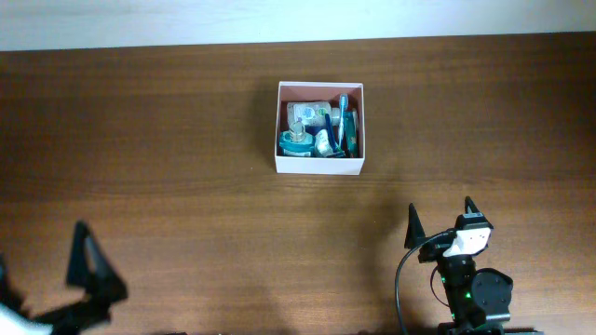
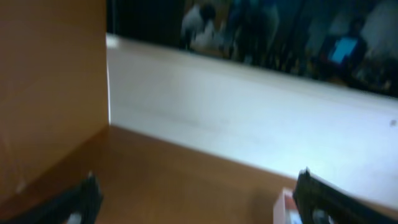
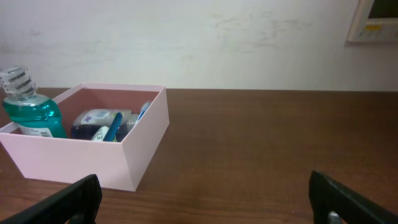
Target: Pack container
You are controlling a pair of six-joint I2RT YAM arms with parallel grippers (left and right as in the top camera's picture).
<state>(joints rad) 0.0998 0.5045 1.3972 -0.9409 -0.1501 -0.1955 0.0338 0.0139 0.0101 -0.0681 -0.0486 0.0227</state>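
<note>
Both pincers are open and empty; the container [image 1: 319, 167] sits ahead and left of the right pincer [image 1: 440, 207]; the left pincer [image 2: 198, 180] is farther.

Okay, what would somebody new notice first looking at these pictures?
The white container sits on the brown table toward its far edge, packed full; a teal bottle and a blue toothbrush stand out inside. The left fingers and the right fingers are spread open near the front edge, well clear of it.
</note>
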